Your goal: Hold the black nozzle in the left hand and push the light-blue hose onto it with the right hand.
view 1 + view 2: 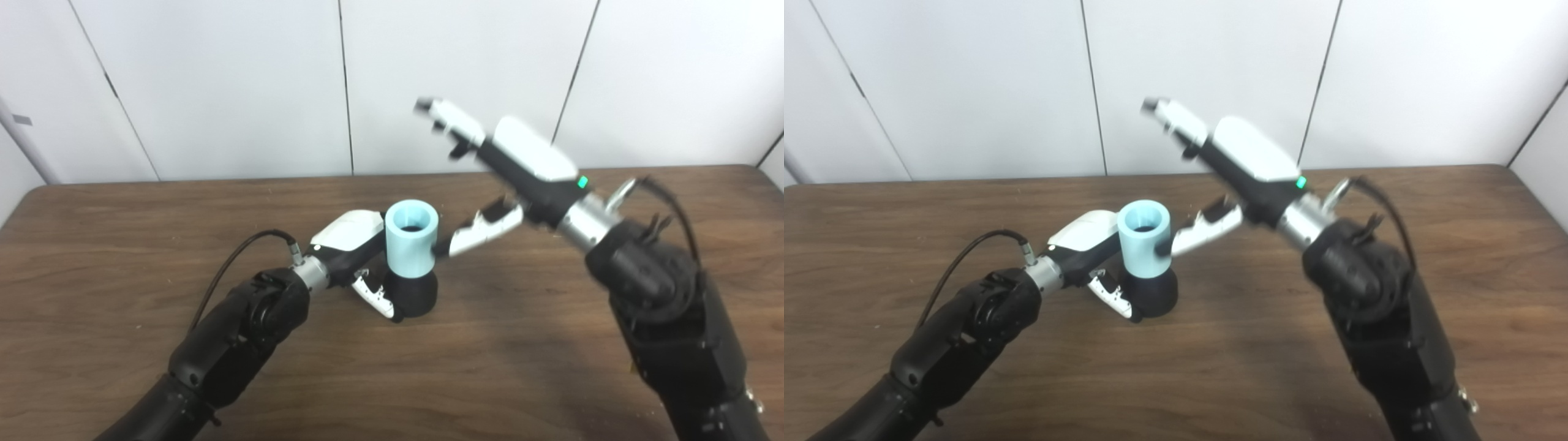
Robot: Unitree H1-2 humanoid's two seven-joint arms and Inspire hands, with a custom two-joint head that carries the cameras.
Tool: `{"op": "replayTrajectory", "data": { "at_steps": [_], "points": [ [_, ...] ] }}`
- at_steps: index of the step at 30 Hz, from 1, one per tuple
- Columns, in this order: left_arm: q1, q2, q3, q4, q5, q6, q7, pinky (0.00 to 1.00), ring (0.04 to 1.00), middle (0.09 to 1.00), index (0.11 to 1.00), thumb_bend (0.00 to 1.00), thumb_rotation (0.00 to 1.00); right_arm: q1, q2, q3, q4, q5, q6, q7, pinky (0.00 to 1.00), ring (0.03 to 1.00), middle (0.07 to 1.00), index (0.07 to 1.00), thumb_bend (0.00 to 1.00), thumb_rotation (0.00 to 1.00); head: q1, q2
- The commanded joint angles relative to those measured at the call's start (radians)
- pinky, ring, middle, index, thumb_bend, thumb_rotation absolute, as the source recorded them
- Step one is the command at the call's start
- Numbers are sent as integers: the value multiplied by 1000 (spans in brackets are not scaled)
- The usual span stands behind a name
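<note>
The black nozzle (415,294) stands upright on the brown table (122,245), near its middle. The light-blue hose (411,239), a short open tube, sits on top of the nozzle. My left hand (355,251) is shut on the nozzle from the left, its white fingers (375,298) curled round the black base. My right hand (490,165) hovers open just right of the hose, fingers spread and raised; its thumb tip comes close to the hose wall, and contact cannot be told.
White wall panels (245,86) rise behind the table's far edge. A black cable (233,263) loops from my left wrist over the tabletop. Bare wood shows in front of the nozzle and to either side.
</note>
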State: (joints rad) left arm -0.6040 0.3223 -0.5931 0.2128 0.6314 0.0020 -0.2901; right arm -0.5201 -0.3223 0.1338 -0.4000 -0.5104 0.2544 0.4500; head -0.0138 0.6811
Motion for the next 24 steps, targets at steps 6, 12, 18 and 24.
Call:
{"op": "replayTrajectory", "data": {
  "at_steps": [6,12,18,24],
  "points": [
    [47,22,-41,58,49,12,-73,1000,628,500,474,525,0,14,-25,-32,-3,39,43,-16,704,918,1000,1000,867,156,-1,4],
    [47,23,-38,53,44,15,-78,1000,620,497,476,525,0,61,-73,-13,-3,31,87,19,663,878,999,1000,849,92,2,4],
    [50,26,-36,44,42,19,-83,1000,620,492,480,525,0,137,-73,-11,-4,19,155,5,556,751,859,858,757,1,4,2],
    [60,23,-12,25,18,28,-83,1000,629,527,488,524,12,206,37,-75,42,75,160,-114,503,673,771,784,738,0,4,2]
  ]
}}
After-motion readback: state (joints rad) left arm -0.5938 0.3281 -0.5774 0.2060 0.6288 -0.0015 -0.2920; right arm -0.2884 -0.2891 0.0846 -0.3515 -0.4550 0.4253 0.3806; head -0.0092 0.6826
